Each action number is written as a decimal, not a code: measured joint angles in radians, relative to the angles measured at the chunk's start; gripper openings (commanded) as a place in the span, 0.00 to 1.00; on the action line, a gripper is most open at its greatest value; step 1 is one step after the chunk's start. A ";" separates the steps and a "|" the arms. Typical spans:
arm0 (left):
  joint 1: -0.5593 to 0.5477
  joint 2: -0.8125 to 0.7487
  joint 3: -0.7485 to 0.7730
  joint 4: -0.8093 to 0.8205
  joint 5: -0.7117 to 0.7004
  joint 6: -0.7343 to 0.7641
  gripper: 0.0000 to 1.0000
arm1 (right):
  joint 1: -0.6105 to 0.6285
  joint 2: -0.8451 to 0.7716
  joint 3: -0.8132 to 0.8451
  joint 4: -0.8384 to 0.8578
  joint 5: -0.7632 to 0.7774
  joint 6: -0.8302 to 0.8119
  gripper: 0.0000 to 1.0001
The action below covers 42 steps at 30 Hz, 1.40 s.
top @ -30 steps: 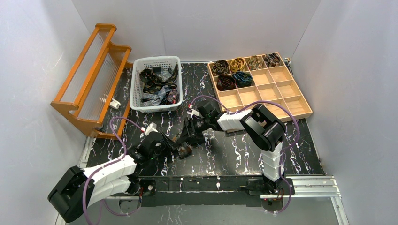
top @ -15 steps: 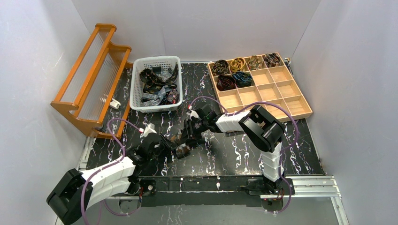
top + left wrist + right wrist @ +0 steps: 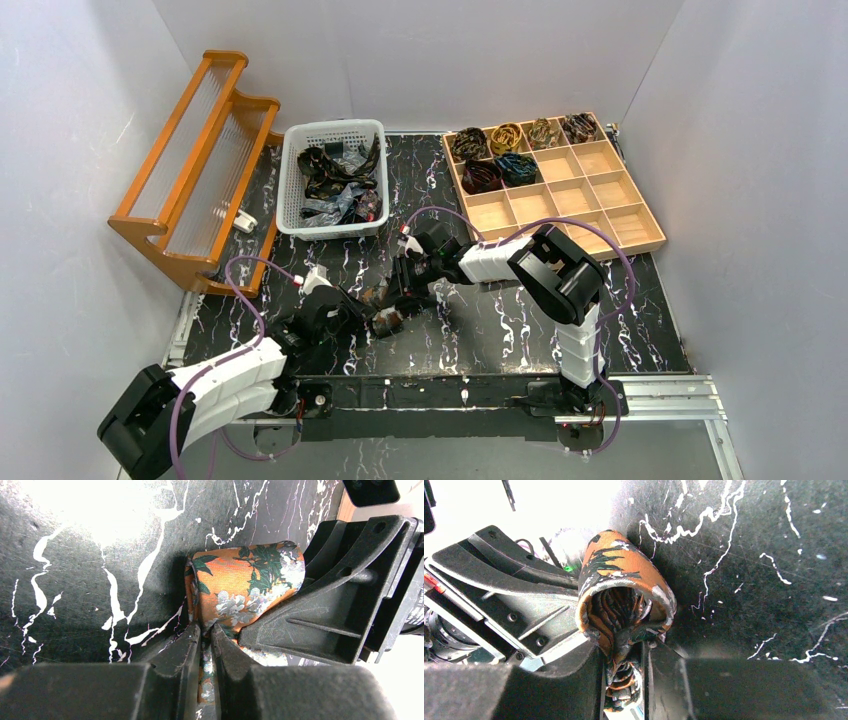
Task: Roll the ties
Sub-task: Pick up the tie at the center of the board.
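Two arms meet at the near centre of the table (image 3: 520,320) over one orange floral tie (image 3: 245,587), wound into a small coil on the surface. Within the last second the right gripper (image 3: 624,652) has narrowed onto the coil's loose end, and the left gripper (image 3: 204,630) has tightened to a pinch opposite. With both clamping fabric, the roll is probably near finished and ready for the tray (image 3: 625,215).

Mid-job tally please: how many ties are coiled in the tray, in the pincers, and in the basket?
Coiled ties in wooden tray: 6
Orange tie, gripped by left pincer and right pincer: 1
Loose ties in white basket: tangled, uncountable
Total countable: 7
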 measured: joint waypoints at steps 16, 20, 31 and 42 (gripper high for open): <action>0.000 -0.076 0.024 -0.143 -0.031 0.026 0.38 | 0.032 -0.049 0.003 -0.074 0.109 -0.027 0.01; 0.000 -0.116 0.046 -0.215 -0.038 0.041 0.43 | 0.038 -0.069 0.003 -0.090 0.149 -0.028 0.01; 0.000 -0.188 0.069 -0.303 -0.063 0.052 0.39 | 0.038 -0.089 0.003 -0.121 0.204 -0.046 0.01; 0.000 -0.062 0.028 -0.135 -0.020 0.039 0.26 | 0.038 -0.080 0.018 -0.136 0.175 -0.070 0.19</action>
